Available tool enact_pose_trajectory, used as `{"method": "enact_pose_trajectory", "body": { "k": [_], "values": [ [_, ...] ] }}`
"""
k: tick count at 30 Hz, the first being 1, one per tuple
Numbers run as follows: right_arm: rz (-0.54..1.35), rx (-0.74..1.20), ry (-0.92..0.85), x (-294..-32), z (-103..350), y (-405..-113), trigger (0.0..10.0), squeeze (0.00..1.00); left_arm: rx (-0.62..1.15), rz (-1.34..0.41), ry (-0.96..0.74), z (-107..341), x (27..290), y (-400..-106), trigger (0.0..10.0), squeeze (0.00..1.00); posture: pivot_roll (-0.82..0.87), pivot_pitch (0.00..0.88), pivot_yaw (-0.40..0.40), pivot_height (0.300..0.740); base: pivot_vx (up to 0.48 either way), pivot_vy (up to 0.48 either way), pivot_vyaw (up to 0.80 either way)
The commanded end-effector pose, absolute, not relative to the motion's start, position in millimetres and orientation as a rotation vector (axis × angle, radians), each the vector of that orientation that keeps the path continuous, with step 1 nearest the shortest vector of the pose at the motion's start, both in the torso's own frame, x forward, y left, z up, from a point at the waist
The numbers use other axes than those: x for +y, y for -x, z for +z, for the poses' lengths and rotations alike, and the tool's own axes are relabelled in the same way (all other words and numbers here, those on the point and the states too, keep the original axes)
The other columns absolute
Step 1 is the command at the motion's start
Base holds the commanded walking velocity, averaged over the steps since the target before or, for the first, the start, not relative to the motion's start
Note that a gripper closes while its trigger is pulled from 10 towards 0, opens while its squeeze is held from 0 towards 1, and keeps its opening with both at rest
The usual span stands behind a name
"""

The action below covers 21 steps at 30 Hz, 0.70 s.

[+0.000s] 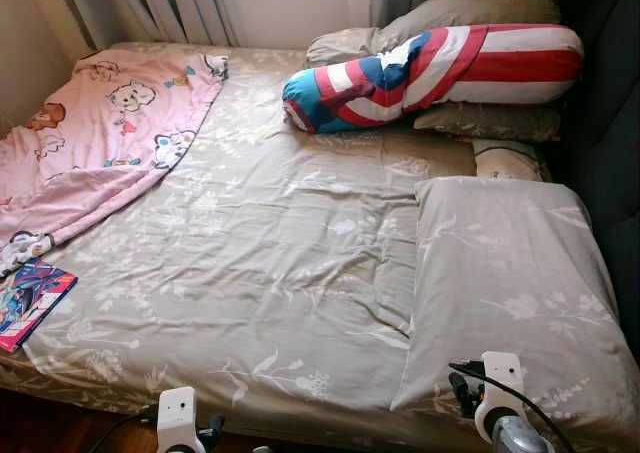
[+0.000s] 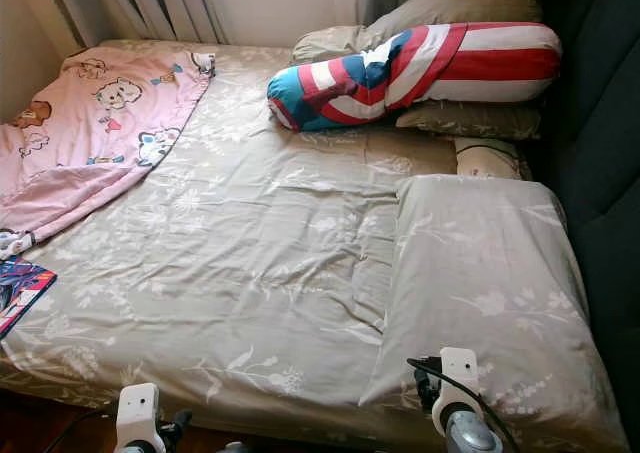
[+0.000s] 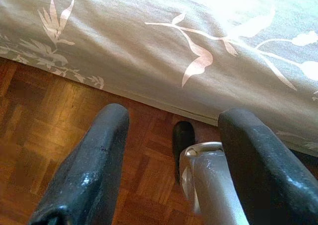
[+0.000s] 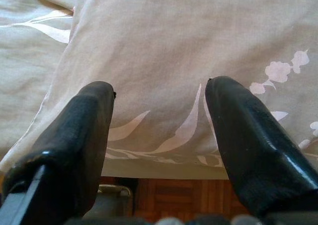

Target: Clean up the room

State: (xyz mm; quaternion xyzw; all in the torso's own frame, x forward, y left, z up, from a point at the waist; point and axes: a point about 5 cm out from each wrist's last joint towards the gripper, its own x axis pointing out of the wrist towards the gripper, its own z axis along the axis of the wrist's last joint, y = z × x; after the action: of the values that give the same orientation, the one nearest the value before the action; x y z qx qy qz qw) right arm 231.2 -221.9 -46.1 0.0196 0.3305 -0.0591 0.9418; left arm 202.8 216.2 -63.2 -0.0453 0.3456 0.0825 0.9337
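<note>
Left gripper: our left gripper (image 3: 169,160) hangs low by the near edge of the bed, over the brown wooden floor (image 3: 44,135). Its two black fingers (image 3: 94,160) are spread apart and hold nothing.

Right gripper: our right gripper (image 4: 159,135) is at the near corner of the flat beige pillow with white flowers (image 1: 510,283). Its fingers are wide apart with nothing between them. We cannot tell if they touch the pillow.

Flat pillow: it lies on our right side of the bed. Its long way runs from near us to far from us.

Bed: the big bed with a wrinkled beige flowered sheet (image 1: 270,253) is right before us.

Book: a bright comic book (image 1: 28,301) lies flat at the near left edge of the bed, just beside the pink blanket.

Pink blanket: the pink blanket with cartoon animals (image 1: 110,133) is spread over the far left corner.

Long pillow: the long round pillow with red, white and blue stripes (image 1: 430,73) lies far on the right, leaning on the beige pillows (image 1: 470,13). Its long way runs left to right, with the blue end pointing left.

Curtains: grey curtains (image 1: 170,3) hang behind the bed.
</note>
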Motion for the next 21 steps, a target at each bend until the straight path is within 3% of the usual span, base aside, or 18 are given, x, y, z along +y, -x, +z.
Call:
{"method": "enact_pose_trajectory", "body": {
  "k": [1,6,21],
  "values": [
    [-0.121,0.71,-0.056,-219.3,-52.3,-223.6,10.0,0.0,0.736,0.178,0.088,-67.1,219.5,-195.5,10.0,0.0,0.01,0.164,0.023,0.711,0.0,0.0,0.0],
    [-0.116,0.714,-0.062,-217.3,-53.2,-222.9,10.0,0.0,0.743,0.17,0.091,-67.8,216.8,-195.9,10.0,0.0,0.01,0.168,0.024,0.711,0.0,0.054,0.0],
    [-0.099,0.713,-0.064,-213.1,-52.9,-224.8,10.0,0.0,0.745,0.154,0.082,-67.3,214.4,-198.0,10.0,0.0,0.01,0.171,0.028,0.711,0.0,0.431,0.0]
  ]
}}
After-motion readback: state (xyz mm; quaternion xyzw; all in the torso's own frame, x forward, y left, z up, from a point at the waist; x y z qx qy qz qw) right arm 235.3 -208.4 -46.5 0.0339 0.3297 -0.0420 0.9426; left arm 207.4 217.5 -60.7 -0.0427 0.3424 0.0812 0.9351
